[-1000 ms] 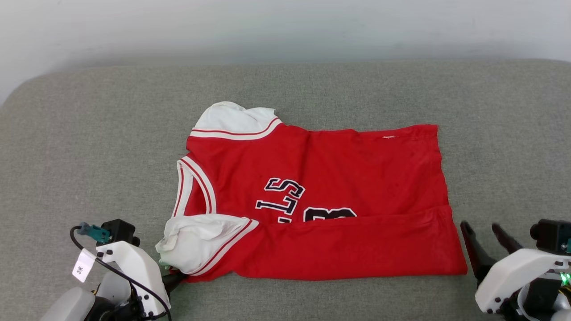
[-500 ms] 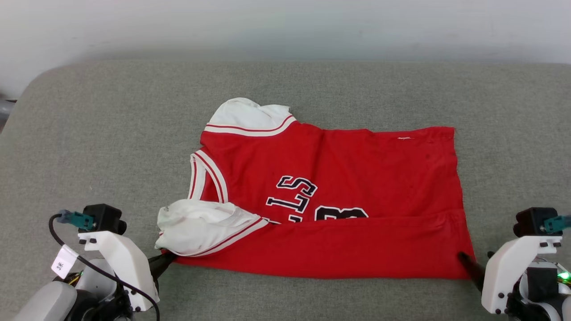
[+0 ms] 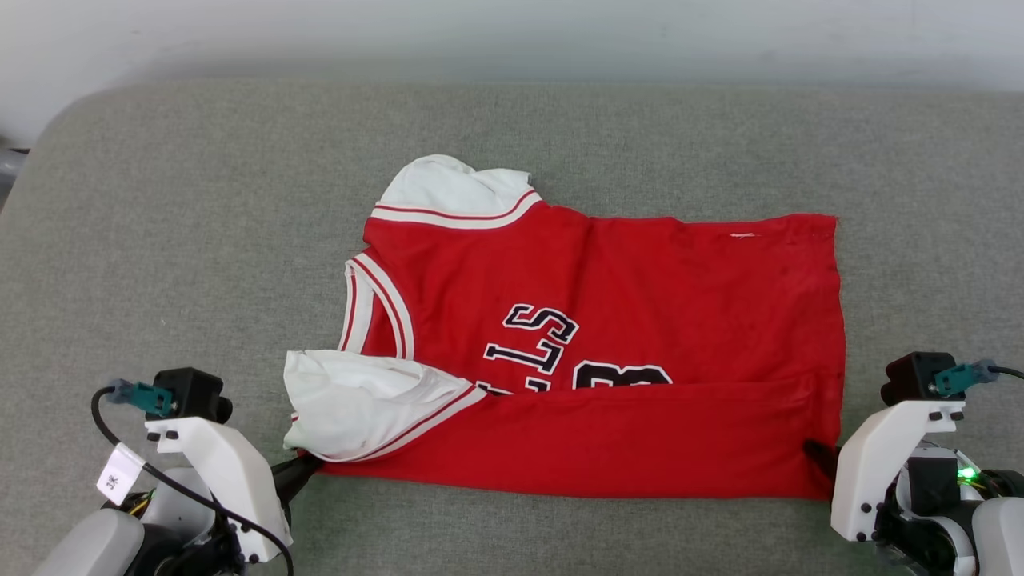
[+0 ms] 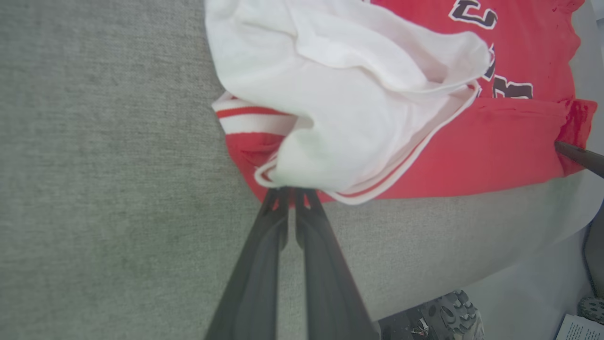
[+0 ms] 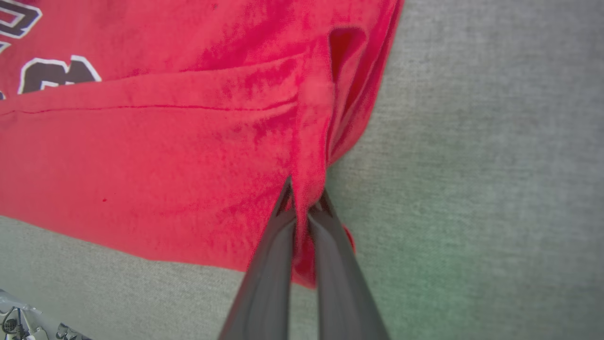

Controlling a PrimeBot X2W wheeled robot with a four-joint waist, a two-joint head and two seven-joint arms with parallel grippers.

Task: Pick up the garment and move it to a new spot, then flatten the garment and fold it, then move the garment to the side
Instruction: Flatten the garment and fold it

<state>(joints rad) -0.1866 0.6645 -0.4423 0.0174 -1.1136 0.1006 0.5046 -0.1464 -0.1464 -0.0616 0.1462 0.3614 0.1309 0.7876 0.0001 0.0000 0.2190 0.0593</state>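
The left jaws are fully closed, nipping the near-left corner of the garment [image 3: 640,320] just under the white sleeve [image 3: 360,404], where red body cloth and striped trim meet. The right jaws are also closed, with a bunched ridge of red cloth pinched between them at the near-right hem corner [image 5: 309,189]. From both grips the garment extends away from the robot across the grey desk [image 3: 160,240]. Its long axis runs left to right, collar toward the left arm and hem toward the right arm. Each arm therefore holds the end nearest to it, and the near long edge is stretched between them. A band along that near edge is already turned over onto the front, covering the lower part of the lettering. The next move probably depends on both ends travelling together away from the robot, keeping the edge parallel to the long axis. One second earlier the right jaws stood wide open, clear of the hem corner on its right; the left jaws were already closed at the sleeve.
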